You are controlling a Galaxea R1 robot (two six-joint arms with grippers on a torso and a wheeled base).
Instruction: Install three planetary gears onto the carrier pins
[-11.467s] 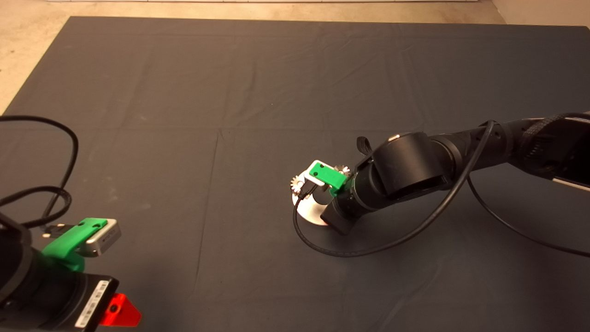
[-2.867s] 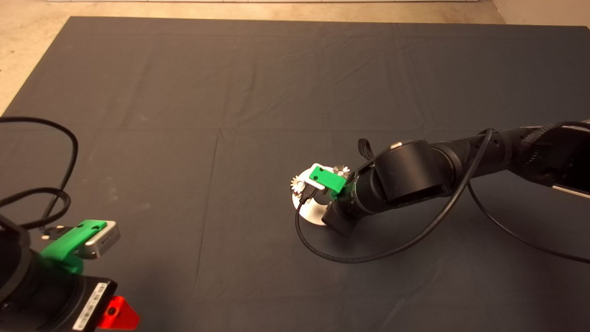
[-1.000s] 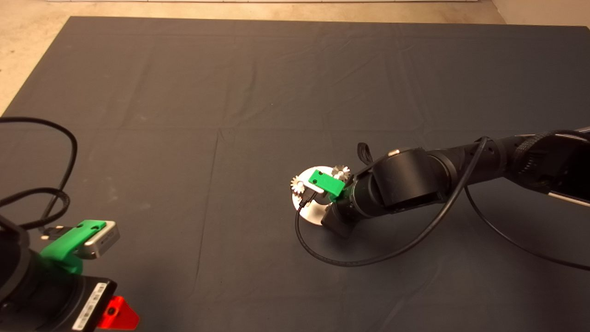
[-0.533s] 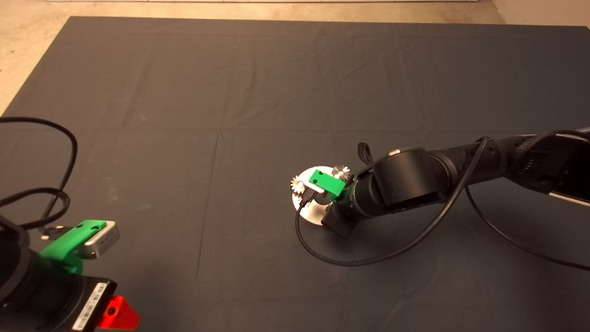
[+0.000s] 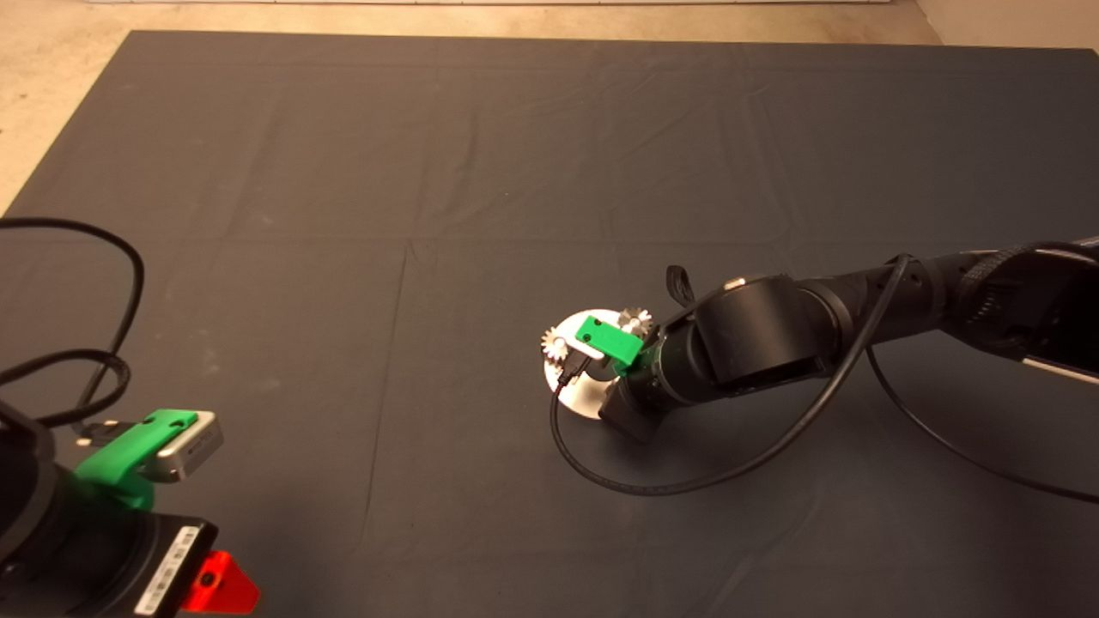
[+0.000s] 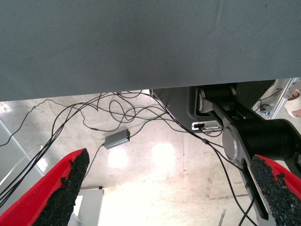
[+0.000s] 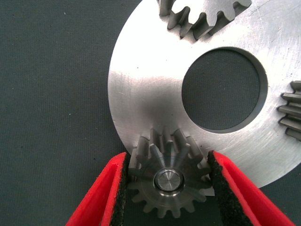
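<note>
While your right gripper [image 7: 167,188] grips 1 planetary gear [image 7: 168,181] seated on its carrier pin [image 7: 168,181], 2 other gears sit on the disc [image 7: 141,89]. Your left gripper [image 6: 169,193] waits parked near-left, fingers spread.

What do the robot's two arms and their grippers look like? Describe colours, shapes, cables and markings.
Both arms are black and cylindrical. Each wrist carries a green bracket with a small silver camera. Loose black cables loop from each. The left gripper and right gripper have red fingers with black pads. A white label marks the left wrist.

Three toothed planetary gears [image 7: 168,179] sit on carrier pins [image 7: 168,181] around the disc's rim.
</note>
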